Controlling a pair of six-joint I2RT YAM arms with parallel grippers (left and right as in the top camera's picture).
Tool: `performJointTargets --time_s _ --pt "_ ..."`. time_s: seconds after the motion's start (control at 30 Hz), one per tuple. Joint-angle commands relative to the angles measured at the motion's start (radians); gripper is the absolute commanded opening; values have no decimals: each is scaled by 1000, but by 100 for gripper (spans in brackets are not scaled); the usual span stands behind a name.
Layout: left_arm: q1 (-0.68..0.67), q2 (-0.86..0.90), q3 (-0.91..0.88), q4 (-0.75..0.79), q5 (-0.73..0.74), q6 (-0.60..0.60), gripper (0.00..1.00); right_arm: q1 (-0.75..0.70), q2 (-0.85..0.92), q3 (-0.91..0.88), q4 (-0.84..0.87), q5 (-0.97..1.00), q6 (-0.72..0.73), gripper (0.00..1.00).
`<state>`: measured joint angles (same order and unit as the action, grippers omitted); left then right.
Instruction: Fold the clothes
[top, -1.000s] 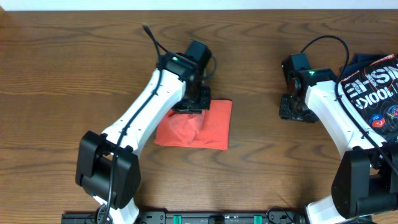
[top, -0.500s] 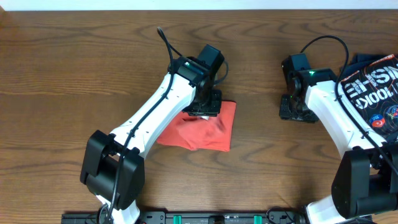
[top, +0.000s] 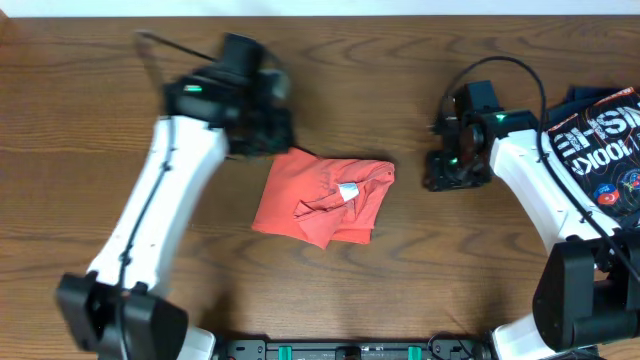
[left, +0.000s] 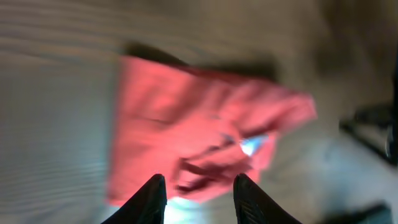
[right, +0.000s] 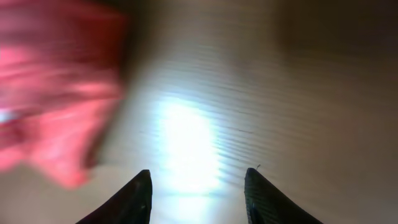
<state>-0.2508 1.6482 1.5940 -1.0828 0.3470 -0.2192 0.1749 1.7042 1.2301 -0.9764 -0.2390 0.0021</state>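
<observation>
The clothes, a red-orange T-shirt (top: 318, 200), lie on the table in a rumpled folded bundle with a small white neck tag (top: 348, 190) showing on top. My left gripper (top: 268, 133) hovers just beyond the shirt's far-left corner, blurred by motion. In the left wrist view it (left: 200, 185) is open with nothing between its fingers, and the shirt (left: 186, 124) is ahead of it. My right gripper (top: 444, 168) stands to the right of the shirt, apart from it. Seen from the right wrist it (right: 198, 180) is open over bare wood, with the shirt (right: 56, 81) at the left edge.
A dark navy garment (top: 600, 140) with white lettering and round badges lies at the table's right edge, partly under the right arm. The wooden table (top: 120, 80) stretches bare to the left and in front of the shirt.
My left gripper has opened, let go of the shirt and swung back to the left. The shirt now lies free, shifted slightly right. The right gripper has edged left toward it.
</observation>
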Motion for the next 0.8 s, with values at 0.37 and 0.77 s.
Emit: performJointTargets --time_s 0.37,0.77 --pt "134 107 -117 -7 -24 25 38 239 -5 17 136 -129 -49 54" --pt "89 136 -119 -7 -11 32 38 251 142 17 243 -69 97 41"
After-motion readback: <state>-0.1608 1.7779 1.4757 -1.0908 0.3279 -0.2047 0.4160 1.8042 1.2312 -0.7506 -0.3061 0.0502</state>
